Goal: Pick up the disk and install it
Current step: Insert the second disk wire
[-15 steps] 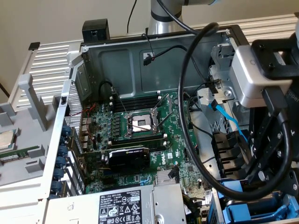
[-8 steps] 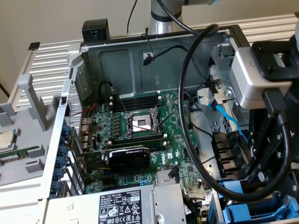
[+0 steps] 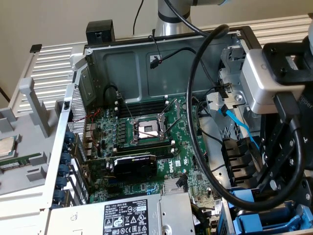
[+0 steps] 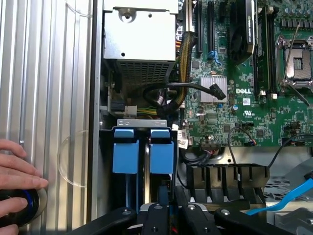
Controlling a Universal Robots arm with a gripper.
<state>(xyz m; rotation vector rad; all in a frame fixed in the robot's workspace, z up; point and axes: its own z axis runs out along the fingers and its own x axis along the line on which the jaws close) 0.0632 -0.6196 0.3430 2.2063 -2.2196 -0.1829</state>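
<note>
Open computer case (image 3: pixel 146 58), lying on its side on a ribbed metal bench (image 4: pixel 44 73), interior facing upward. Green motherboard (image 3: pixel 146 147) across the case floor. Grey power-supply box (image 3: pixel 127 215) with a black-and-white label, at the near edge in the exterior view. Thick black cable (image 3: pixel 195 122) looping across the board toward the exterior view's right, up to the grey wrist unit (image 3: pixel 266 83) hanging over the drive-bay side of the case.

Black graphics card (image 3: pixel 134 164) seated just in front of the open processor socket (image 3: pixel 146 128), retaining levers raised.

The disk (image 4: pixel 161 154): visible as blue carrier plastic, two blue panels side by side beneath a silver bracket (image 4: pixel 142 122), standing in the drive bay beside the power-supply box. Metal body not distinguishable from the bay. Same blue plastic at the lower right corner of the exterior view.

Gripper (image 4: pixel 171 204): black, poised directly over the bay, just short of the blue panels. Fingers drawn close together with only a narrow slit between; whether anything is pinched there, impossible to tell.

Person's hand (image 4: pixel 14 171) on the bench outside the case wall, fingertips resting on a round black knob (image 4: pixel 17 208) with a blue ring.

Light-blue flat cable (image 3: pixel 239 125) running down past the bay. Small square silver processor chip (image 3: pixel 5 146) lying well apart, at the exterior view's far left.
</note>
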